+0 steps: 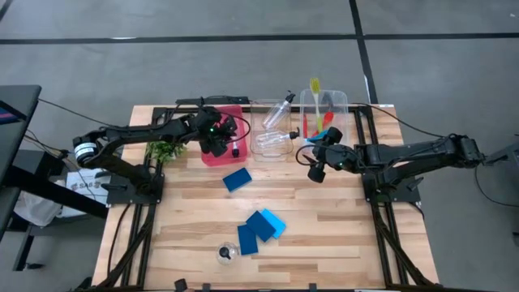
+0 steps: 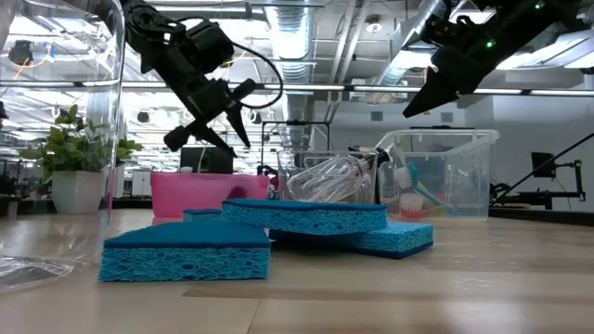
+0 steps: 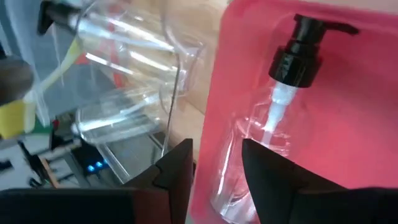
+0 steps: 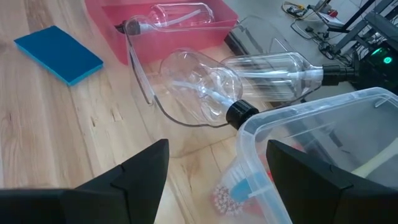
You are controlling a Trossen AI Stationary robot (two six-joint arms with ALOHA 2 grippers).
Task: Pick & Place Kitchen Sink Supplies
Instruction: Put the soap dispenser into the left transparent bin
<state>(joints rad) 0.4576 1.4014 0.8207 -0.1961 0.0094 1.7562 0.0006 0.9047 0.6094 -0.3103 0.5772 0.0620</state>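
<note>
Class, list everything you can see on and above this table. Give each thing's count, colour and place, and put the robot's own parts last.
sponges: four, as far as I can tell, blue; one alone mid-table, three overlapping nearer the front edge
bottles: four, clear with black caps; two in the middle bin, one lying in the red tray, one upright at the front edge
brushes: four, one yellow-green, two red, one blue; in the right-hand bin
bins: two, clear plastic; at the back edge
red tray: one; left of the bins
plant: one, green; left of the tray
table: one, pale wood
left gripper: open, above the red tray
right gripper: open, in front of the brush bin
</note>
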